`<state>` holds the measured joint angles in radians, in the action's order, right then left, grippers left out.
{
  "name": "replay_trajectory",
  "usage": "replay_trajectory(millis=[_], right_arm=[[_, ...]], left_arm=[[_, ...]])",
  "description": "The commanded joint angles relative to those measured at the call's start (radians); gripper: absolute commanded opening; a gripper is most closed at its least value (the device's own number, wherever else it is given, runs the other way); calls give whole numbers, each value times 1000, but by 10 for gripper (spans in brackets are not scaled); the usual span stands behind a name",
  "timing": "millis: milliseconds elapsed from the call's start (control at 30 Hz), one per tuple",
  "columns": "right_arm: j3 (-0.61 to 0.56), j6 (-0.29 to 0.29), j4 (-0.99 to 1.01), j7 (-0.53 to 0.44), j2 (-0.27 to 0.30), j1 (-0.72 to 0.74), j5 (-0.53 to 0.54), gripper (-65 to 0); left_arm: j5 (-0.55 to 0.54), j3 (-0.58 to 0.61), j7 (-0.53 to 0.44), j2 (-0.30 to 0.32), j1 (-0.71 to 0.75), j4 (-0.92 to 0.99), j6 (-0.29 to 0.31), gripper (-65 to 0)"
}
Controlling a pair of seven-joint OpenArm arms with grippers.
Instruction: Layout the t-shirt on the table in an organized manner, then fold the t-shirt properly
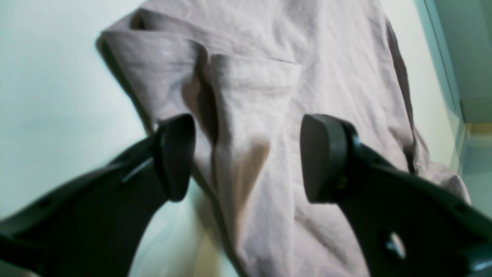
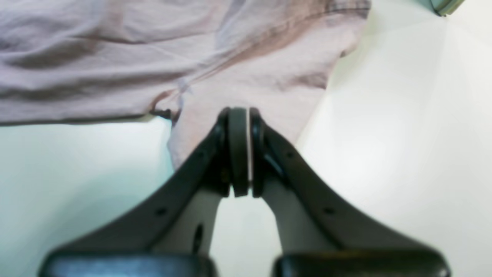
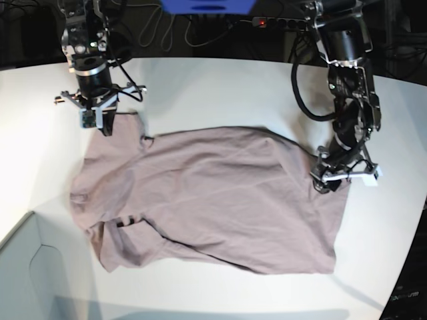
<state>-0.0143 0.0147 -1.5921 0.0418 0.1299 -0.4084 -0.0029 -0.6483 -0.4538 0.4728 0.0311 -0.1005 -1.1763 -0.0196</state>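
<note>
The mauve t-shirt (image 3: 213, 200) lies spread out and creased on the white table (image 3: 220, 93). My left gripper (image 3: 325, 181) hovers at the shirt's right edge. In the left wrist view the left gripper (image 1: 248, 159) is open, its dark fingers (image 1: 177, 157) apart above a folded ridge of the t-shirt (image 1: 269, 77), holding nothing. My right gripper (image 3: 107, 128) is at the far left sleeve. In the right wrist view the right gripper (image 2: 242, 154) is shut, pads together over the sleeve of the t-shirt (image 2: 115, 57). Whether cloth is pinched does not show.
A pale grey box corner (image 3: 27, 267) sits at the near left. Cables and a blue object (image 3: 207, 7) run along the back. The table's curved edge (image 3: 407, 267) passes close to the shirt's right side and the box's edge (image 1: 457, 115) shows in the left wrist view.
</note>
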Motion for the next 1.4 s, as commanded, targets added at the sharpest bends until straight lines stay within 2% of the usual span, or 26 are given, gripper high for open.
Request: replay_trajectory(millis=[0,100,300,433,733,1367], right_arm=[[3,-2,-14,-26,4,-1,-3,-650],[3,-2,-14,-26,4,-1,-3,-650],[3,-2,-14,-26,4,-1,-3,-650],[3,-2,-14,-26,4,-1,-3,-650],[3,-2,-14,-26,4,1,-3,-650],[4,-2,-14,-26,4,-13,-3,-650]], left_arm=[[-3,3,-13,7,-21,0,8,-235],[-3,3,-13,7,-54,45,13,-256],[-11,5,-13,7,-69,82,14,-425],[-12,5,-13,5,-75,80,16,-506],[-12,2,-12,5,-44,2,11,-507],[-11,2,-13,3,-64,14,8,-506]])
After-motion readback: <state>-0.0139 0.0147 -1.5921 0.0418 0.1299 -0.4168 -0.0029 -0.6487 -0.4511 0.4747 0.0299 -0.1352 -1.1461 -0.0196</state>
